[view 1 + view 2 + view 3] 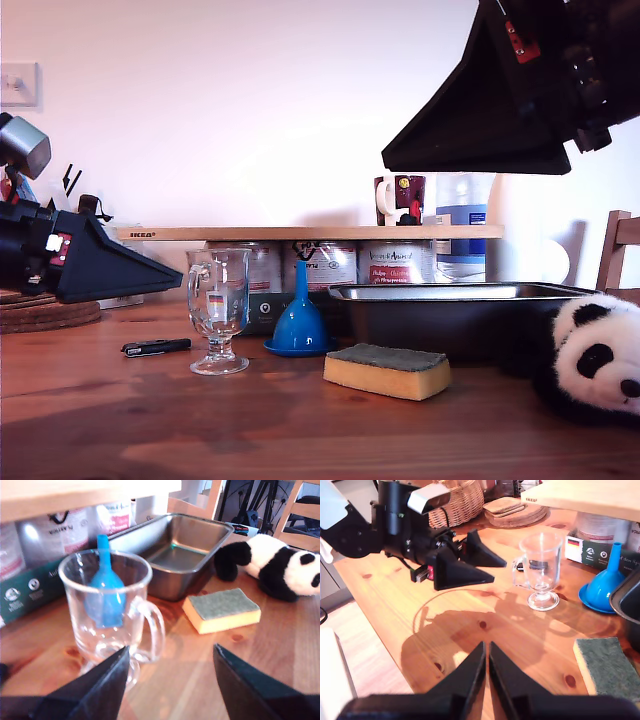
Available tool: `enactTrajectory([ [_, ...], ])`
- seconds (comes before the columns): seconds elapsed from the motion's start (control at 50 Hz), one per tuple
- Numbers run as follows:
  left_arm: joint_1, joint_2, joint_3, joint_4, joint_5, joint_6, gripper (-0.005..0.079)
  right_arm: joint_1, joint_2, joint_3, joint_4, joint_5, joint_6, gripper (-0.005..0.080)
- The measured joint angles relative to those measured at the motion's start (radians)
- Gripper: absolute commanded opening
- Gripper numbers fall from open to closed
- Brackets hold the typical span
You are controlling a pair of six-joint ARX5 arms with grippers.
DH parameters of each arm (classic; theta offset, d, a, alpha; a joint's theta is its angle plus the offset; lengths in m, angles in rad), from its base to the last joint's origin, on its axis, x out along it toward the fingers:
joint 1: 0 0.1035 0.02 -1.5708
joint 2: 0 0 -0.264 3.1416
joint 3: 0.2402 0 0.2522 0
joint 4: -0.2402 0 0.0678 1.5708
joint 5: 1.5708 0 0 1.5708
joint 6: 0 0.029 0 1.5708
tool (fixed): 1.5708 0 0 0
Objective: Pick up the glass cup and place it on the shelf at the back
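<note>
The panda (595, 358) is cut off by the exterior view's right edge; tin labels (392, 268) are unreadable.

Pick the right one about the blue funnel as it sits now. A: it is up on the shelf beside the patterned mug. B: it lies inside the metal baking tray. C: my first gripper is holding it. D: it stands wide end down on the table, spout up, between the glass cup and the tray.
D: in the exterior view the blue funnel stands spout up on the table, between the glass cup and the baking tray.
</note>
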Motion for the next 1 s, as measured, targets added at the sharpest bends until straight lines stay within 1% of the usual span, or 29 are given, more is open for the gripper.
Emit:
enactTrajectory([
  [0.46,-0.053,0.000,0.001,0.000,-0.065,0.012,0.0474,0.000,0.000,0.000,0.000,0.000,0.001,-0.0012],
  [0.76,-0.074,0.070,0.050,-0.001,-0.072,0.013,0.0474,0.000,0.000,0.000,0.008,0.000,0.002,-0.0012],
  [1.0,-0.086,0.071,0.056,-0.001,-0.072,0.013,0.0461,0.000,0.000,0.000,0.008,0.000,0.002,-0.0012],
])
